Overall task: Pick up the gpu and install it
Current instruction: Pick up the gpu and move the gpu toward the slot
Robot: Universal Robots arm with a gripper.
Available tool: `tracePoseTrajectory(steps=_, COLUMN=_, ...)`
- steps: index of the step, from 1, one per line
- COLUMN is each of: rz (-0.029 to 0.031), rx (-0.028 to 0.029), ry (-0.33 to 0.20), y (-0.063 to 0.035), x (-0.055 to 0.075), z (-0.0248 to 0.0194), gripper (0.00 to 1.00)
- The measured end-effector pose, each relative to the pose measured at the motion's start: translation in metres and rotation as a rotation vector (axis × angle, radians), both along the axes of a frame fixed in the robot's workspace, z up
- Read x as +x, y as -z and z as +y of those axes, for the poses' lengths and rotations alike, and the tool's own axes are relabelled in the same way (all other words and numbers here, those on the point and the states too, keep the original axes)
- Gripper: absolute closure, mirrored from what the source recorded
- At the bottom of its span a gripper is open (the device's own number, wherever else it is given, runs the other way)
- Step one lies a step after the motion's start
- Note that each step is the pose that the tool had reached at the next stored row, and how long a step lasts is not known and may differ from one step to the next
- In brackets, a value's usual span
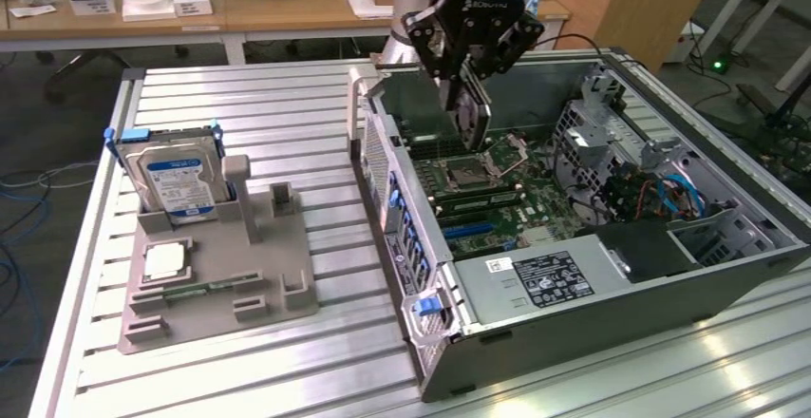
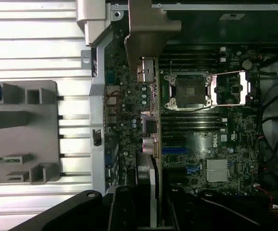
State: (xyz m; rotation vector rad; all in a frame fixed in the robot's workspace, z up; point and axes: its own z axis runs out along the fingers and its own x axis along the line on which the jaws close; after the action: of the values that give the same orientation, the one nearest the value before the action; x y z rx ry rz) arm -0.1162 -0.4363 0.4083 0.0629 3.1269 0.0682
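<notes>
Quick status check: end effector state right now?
End effector: closed on the gpu, holding it on edge above the motherboard inside the computer case.

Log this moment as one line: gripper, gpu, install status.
gripper: shut on gpu | gpu: held on edge above motherboard inside open case | install: not yet seated
</notes>
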Motion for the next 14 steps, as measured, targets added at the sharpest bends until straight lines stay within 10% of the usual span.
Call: tracePoseTrajectory(steps=14, rz=0.0, rx=-0.0001, ry=0.0, y=0.0, x=0.044, z=0.0, gripper=0.72)
